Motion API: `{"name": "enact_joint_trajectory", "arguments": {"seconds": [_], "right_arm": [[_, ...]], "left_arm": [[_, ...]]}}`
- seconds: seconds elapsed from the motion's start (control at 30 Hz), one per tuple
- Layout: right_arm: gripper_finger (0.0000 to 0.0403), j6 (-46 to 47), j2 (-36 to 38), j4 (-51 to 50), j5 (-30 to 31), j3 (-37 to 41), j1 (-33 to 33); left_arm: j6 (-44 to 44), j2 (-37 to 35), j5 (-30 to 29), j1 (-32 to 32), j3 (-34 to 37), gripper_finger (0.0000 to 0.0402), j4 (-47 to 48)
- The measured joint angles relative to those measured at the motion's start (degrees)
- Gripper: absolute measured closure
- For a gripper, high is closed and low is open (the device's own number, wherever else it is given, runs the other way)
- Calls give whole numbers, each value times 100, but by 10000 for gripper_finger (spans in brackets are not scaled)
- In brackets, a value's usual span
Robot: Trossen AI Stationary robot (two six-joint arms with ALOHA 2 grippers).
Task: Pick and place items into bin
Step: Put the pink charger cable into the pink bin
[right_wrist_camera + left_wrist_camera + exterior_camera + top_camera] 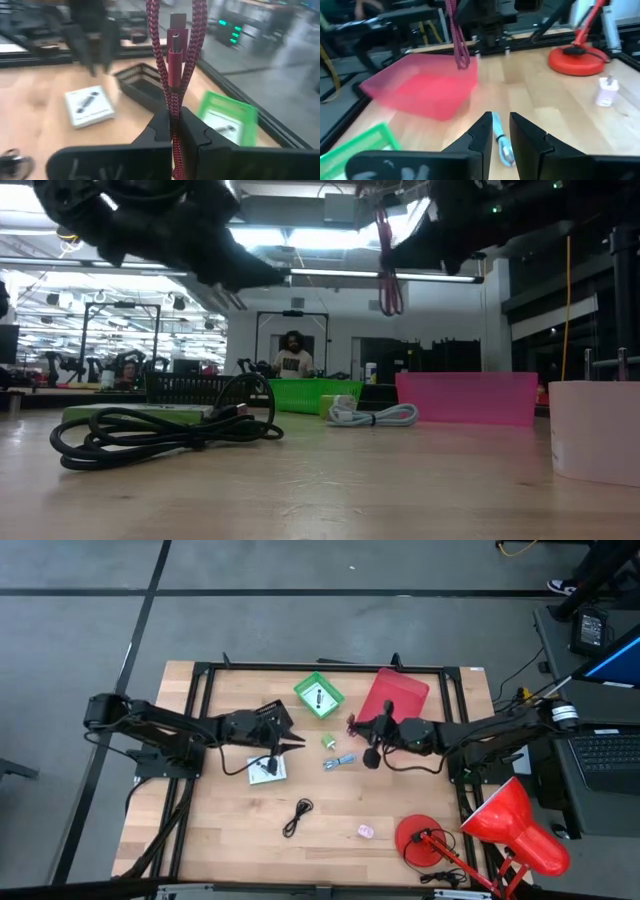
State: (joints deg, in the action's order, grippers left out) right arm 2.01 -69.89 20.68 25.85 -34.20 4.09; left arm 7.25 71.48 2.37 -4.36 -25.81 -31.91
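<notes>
Red cable (172,75) is pinched in my right pincer (172,131), fingers pressed together on it, braided loop and plug hanging free in the air. From above, right pincer (372,727) sits just left of the pink bin (397,695), cable not over the bin floor as far as I can tell. In the low view the red cable (388,275) dangles well above the table (400,480).

Left pincer (497,131) is slightly spread, nothing between the fingers, hovering above the wood. From above, left pincer (290,743) is just past the white card (266,769) lying on the table, near the black tray (270,716).

Other items, high view: green bin (318,695) at the far middle with a second white card (318,696) inside it; small green piece (328,741) and blue-grey cable bundle (339,761) on the table between the two pincers; black cable (297,816) coiled nearer the front edge; pink piece (365,831) near front, beside the red lamp base (418,838). Low view has the pink piece closest, pink bin (465,397) far right. A person (291,352) shows in the room behind the table.
</notes>
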Motion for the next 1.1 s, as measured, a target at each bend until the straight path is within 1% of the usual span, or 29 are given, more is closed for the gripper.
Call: {"name": "enact_joint_trajectory", "arguments": {"seconds": [0.07, 0.2, 0.37, 0.47, 0.57, 0.67, 0.8, 1.0, 1.1], "right_arm": [[403, 138, 73, -266, 314, 2, -1], [403, 484, 196, -613, 866, 0, 1], [403, 1381, 495, -1758, 2041, 0, -1], [403, 2016, 729, -2582, 2437, 0, -33], [403, 2660, 925, -3261, 2642, 0, -92], [403, 3142, 1014, -3845, 2575, 0, -218], [403, 3215, 1021, -4164, 1899, 0, -600], [403, 2673, 1017, -4203, 1257, 0, -1384], [403, 2452, 1017, -4205, 840, 0, -1799]], "left_arm": [[-53, -97, -137, 0, 117, 343, -6], [119, -219, -154, 0, 204, 341, -41], [409, -273, -153, 0, 202, 343, -229], [525, -270, -155, 0, 202, 343, -384], [645, -270, -180, 0, 202, 341, -430], [654, -270, -267, -29, 202, 342, -597], [647, -268, -299, -132, 202, 345, -686], [631, -268, -288, -271, 202, 345, -702], [611, -268, -285, -332, 202, 345, -720]]}}
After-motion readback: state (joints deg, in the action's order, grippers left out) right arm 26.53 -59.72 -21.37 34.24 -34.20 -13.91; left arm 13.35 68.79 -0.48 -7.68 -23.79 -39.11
